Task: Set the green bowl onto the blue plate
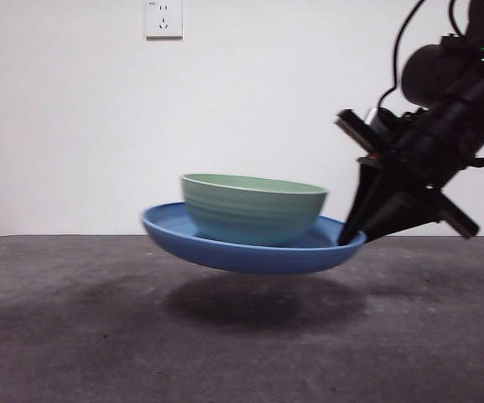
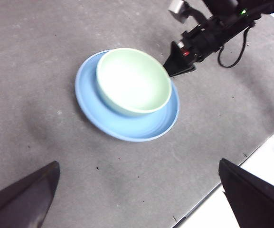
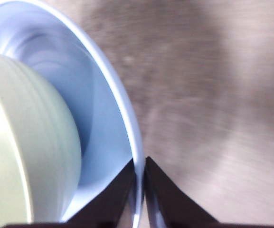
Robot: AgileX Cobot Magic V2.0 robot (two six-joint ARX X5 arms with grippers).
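The green bowl (image 1: 254, 207) sits upright inside the blue plate (image 1: 183, 238), and the plate hangs above the dark table with its shadow below. My right gripper (image 1: 355, 238) comes in from the upper right and is shut on the plate's right rim. In the right wrist view its two jaws pinch the blue plate's rim (image 3: 136, 142), with the green bowl (image 3: 27, 156) close beside it. From the left wrist view the green bowl (image 2: 134, 80) rests in the blue plate (image 2: 127, 126), the right gripper (image 2: 174, 71) at its edge. My left gripper (image 2: 139, 199) stays high and open, far from both.
A white wall with a power socket (image 1: 163, 18) stands behind the table. The table's edge (image 2: 212, 194) and a white surface beyond it show in the left wrist view. The right arm's cable (image 2: 236, 50) hangs near the plate.
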